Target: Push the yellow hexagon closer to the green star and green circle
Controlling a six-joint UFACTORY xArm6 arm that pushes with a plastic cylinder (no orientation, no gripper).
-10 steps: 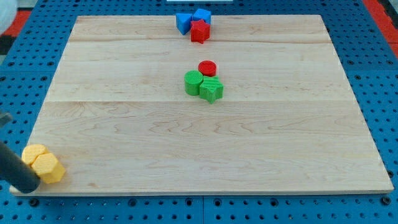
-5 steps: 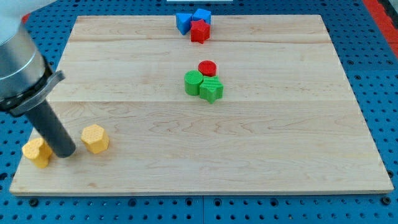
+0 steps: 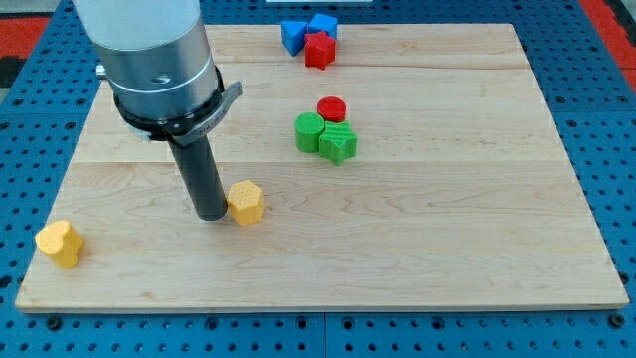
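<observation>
The yellow hexagon (image 3: 245, 203) lies on the wooden board left of centre. My tip (image 3: 211, 214) touches its left side. The green circle (image 3: 310, 131) and the green star (image 3: 338, 142) sit together near the board's middle, up and to the right of the hexagon. A red circle (image 3: 331, 108) sits just above them, touching them.
Another yellow block (image 3: 59, 243) lies near the board's bottom left corner. Two blue blocks (image 3: 306, 30) and a red star (image 3: 319, 49) cluster at the top edge. The board (image 3: 447, 219) lies on a blue pegboard.
My tip has moved right and up, pushing the yellow hexagon away from the other yellow block and toward the board's middle. The other blocks have not moved.
</observation>
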